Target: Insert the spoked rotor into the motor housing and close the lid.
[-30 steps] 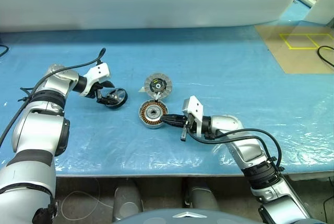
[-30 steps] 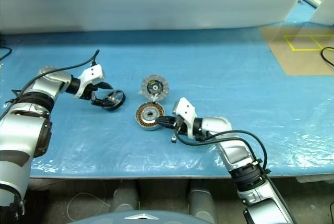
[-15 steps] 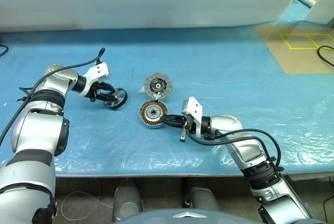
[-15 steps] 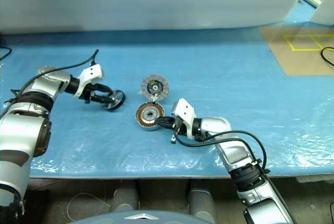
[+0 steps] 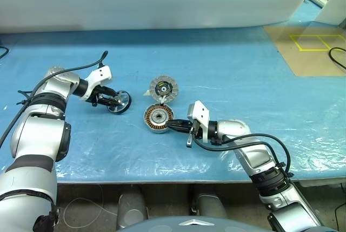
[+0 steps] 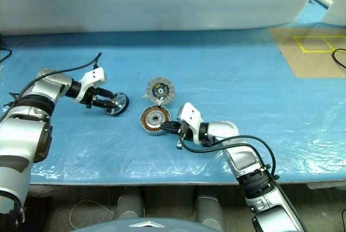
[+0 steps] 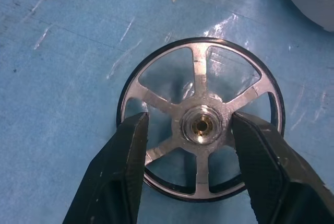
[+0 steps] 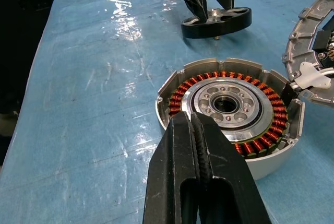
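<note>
Right gripper (image 5: 172,125): nearest the robot; fingers pressed together with nothing between them, tips at the near rim of the housing (image 5: 158,118), perhaps touching it, apparently to steady it.
Housing: lies open-face up on the blue sheet (image 5: 232,75), copper windings ringing a metal hub; empty, rotor not yet in.
Lid (image 5: 164,87): joined to the housing's far edge, swung back and tilted up, ribbed face with dark centre showing.
Left gripper (image 7: 188,130): partly open; the two fingers (image 7: 128,151) reach through the gaps between the spokes on either side of the hub. Whether they press on the hub I cannot tell.
Rotor (image 5: 119,102): well to the left of the housing, apart from it; resting on or just off the sheet, slightly tilted.
Risk, grip: hold on the hub looks slight; the rotor could tip or slip out on lifting.
Risk, insertion: a tilted rotor may catch on the windings or miss the hub bore and jam.
Risk, housing: if the right fingertips slide off the rim, the case could shift as the rotor is pushed in.
Risk, lid: it stands close behind the housing; a high approach from the left could knock it shut early.
</note>
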`<control>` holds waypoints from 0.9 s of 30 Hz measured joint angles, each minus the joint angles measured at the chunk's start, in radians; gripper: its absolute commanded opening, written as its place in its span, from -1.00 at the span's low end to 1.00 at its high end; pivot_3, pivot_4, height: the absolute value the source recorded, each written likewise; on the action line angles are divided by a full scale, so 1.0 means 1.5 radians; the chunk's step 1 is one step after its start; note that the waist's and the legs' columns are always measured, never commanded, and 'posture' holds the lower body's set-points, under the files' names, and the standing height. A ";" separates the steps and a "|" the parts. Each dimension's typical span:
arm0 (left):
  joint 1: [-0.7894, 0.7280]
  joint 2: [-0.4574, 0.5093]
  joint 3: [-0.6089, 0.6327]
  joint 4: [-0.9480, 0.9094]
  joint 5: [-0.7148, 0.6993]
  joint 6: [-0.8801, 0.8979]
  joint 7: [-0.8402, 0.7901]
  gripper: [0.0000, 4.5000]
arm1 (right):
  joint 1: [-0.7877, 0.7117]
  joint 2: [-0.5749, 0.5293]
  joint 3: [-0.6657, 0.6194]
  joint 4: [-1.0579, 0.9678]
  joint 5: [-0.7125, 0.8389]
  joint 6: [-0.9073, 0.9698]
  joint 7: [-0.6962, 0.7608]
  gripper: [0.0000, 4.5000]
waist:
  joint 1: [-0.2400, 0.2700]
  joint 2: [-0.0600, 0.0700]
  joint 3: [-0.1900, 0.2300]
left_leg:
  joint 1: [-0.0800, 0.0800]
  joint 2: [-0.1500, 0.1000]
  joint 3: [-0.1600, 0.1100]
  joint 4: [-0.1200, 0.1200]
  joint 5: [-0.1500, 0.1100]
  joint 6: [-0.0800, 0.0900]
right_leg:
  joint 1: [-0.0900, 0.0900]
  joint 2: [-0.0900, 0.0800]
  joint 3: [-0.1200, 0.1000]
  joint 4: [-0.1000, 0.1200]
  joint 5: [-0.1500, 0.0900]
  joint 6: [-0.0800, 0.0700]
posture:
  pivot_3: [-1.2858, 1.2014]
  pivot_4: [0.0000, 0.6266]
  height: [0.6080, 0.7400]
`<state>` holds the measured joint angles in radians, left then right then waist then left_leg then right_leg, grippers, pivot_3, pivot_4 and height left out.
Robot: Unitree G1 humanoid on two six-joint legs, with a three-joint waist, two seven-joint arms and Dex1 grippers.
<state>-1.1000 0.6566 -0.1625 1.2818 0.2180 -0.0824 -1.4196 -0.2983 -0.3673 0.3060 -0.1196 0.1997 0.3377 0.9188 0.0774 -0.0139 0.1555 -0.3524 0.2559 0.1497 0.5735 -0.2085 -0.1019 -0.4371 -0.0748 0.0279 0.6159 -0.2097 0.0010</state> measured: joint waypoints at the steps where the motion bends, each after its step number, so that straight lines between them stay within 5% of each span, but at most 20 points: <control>1: 0.000 0.000 0.000 -0.001 0.000 0.004 -0.004 0.16 | 0.000 0.000 0.000 0.000 0.000 0.000 0.000 -1.00 | 0.000 0.000 0.000 | 0.000 0.000 0.000 0.000 0.000 0.000 | 0.000 0.000 0.000 0.000 0.000 0.000 | 0.03 -0.52 1.00; 11: 0.003 -0.004 -0.001 -0.003 0.001 -0.002 -0.007 0.16 | 0.000 0.001 0.000 0.000 0.000 0.000 -0.002 -1.00 | 0.000 0.000 0.000 | 0.000 0.000 0.000 -0.001 0.000 0.000 | 0.000 0.000 0.000 -0.002 0.000 0.000 | 0.03 -0.52 1.00; 15: 0.004 -0.008 -0.002 -0.009 0.001 -0.014 -0.012 -0.35 | 0.000 0.001 0.000 0.000 -0.001 0.000 -0.004 -1.00 | 0.000 0.000 0.000 | 0.001 0.000 0.000 -0.002 0.000 0.000 | 0.001 0.000 0.000 -0.002 0.000 0.000 | 0.03 -0.52 1.00; 17: 0.004 -0.008 -0.002 -0.013 0.001 -0.013 -0.021 -0.41 | 0.000 0.001 0.000 0.000 -0.001 0.000 -0.006 -1.00 | 0.001 0.000 0.000 | 0.001 0.000 0.000 -0.002 0.000 0.000 | 0.002 0.000 0.000 -0.002 0.000 0.000 | 0.03 -0.52 1.00; 27: 0.019 -0.005 0.019 -0.031 -0.030 -0.038 -0.069 -0.41 | -0.001 0.002 -0.003 0.000 0.005 0.005 -0.005 -1.00 | 0.001 0.000 0.000 | 0.000 0.000 0.000 -0.002 0.000 0.000 | 0.002 0.000 -0.001 -0.003 0.000 0.000 | 0.03 -0.52 1.00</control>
<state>-1.0722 0.6497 -0.1347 1.2349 0.1724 -0.1396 -1.5225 -0.3000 -0.3638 0.3017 -0.1197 0.2068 0.3459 0.9118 0.0796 -0.0139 0.1555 -0.3516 0.2558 0.1497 0.5708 -0.2085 -0.1019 -0.4347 -0.0749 0.0269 0.6110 -0.2096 0.0012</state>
